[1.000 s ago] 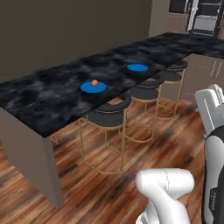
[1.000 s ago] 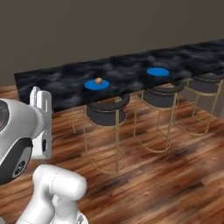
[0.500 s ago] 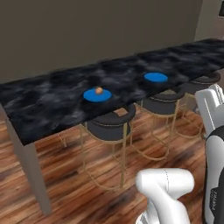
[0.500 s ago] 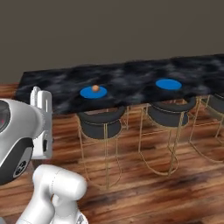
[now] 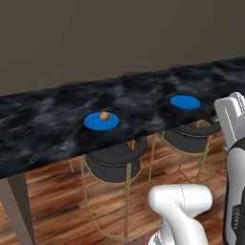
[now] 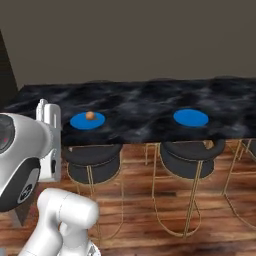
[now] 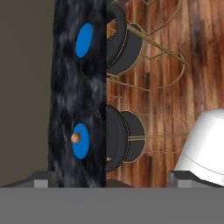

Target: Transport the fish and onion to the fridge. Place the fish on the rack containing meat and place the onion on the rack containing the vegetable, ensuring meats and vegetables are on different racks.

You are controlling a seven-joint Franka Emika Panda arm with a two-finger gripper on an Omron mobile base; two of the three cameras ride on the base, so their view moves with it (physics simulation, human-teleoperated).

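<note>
Dark marbled counter [image 5: 57,119] with stools below: left base view, the onion [image 5: 104,115] sits on a blue plate [image 5: 101,121]; right base view, likewise; hand view, gripper [image 7: 109,179] wide and empty, well apart, so approach squarely from above.

A rendered home kitchen with a breakfast bar. A long black marbled counter [image 5: 57,119] is running across the middle of the frame, with two blue plates [image 5: 101,121] sitting on it. Round black stools [image 5: 115,160] on thin gold legs are standing beneath, on a reddish wood-plank floor [image 5: 52,201] at the bottom.
</note>
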